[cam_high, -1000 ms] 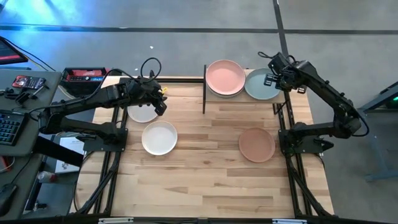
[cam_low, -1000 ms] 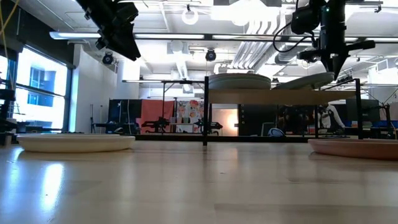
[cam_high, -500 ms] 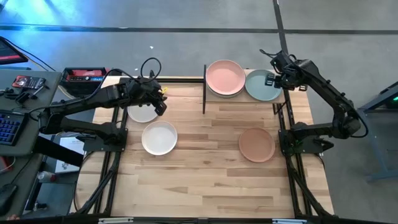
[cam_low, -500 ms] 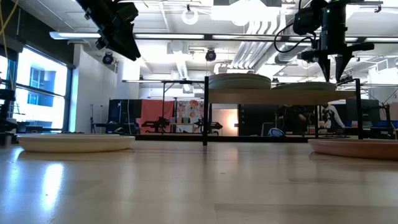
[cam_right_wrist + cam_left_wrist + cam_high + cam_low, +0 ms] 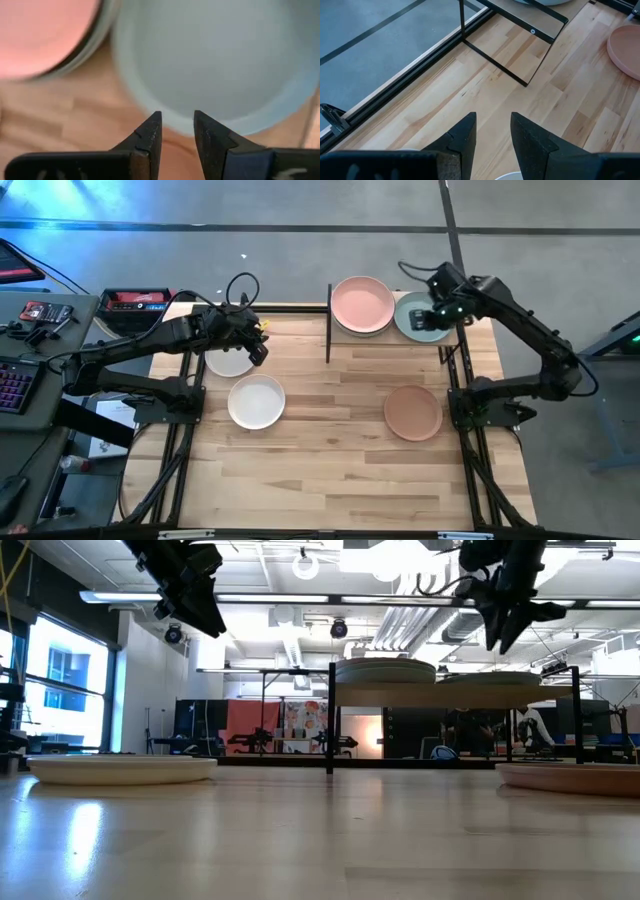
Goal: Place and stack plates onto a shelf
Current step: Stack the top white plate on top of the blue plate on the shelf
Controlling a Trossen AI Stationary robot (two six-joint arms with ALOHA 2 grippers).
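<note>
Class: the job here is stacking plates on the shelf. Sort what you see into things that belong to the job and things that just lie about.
Belong to the job:
- shelf
- pink plate stack on it
- grey-green plate beside that
- two white plates, salmon plate on the tabletop
- left gripper, right gripper

Lying about:
- keyboard
- red box

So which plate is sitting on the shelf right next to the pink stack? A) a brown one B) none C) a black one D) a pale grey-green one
D: the pale grey-green plate lies flat on the shelf beside the pink stack, under the open right gripper.
</note>
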